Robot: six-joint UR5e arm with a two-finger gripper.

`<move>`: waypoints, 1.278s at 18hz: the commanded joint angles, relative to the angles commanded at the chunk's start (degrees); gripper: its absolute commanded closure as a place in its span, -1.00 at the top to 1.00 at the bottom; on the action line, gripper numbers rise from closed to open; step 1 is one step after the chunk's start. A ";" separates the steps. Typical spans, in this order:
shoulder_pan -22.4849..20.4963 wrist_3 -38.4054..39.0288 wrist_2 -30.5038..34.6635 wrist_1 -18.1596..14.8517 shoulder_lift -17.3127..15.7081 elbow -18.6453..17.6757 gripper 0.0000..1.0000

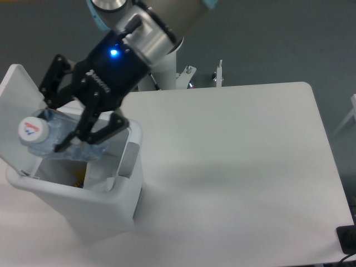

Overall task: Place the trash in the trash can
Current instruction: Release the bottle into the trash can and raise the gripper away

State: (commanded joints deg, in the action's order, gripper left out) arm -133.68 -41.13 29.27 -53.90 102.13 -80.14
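Note:
My gripper point(75, 136) hangs over the open mouth of the white trash can point(119, 208) at the left. Its black fingers point(71, 132) straddle a clear plastic bottle point(55, 146) that hangs tilted well above the can's rim. The bottle's round cap point(30, 130) points left toward the raised flip lid point(16, 105). The fingers stand fairly wide apart around the bottle and seem to hold it. The grey latch tab point(129, 160) sits on the can's right rim. The crumpled white wrapper is not in view; only a small brownish patch point(78, 179) shows inside the can.
The white table point(233, 167) runs to the right and front of the can. A metal arm mount with brackets point(189, 75) stands at the table's back edge. A dark object point(347, 239) sits at the front right corner.

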 joint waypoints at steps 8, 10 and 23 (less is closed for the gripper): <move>-3.06 0.70 0.53 0.29 -1.32 -3.45 1.00; -4.83 0.70 0.62 0.29 -0.88 -3.10 1.00; -21.97 -1.92 18.24 0.02 5.53 -0.81 1.00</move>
State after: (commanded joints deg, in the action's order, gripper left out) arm -155.65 -43.05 47.50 -53.88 107.66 -80.95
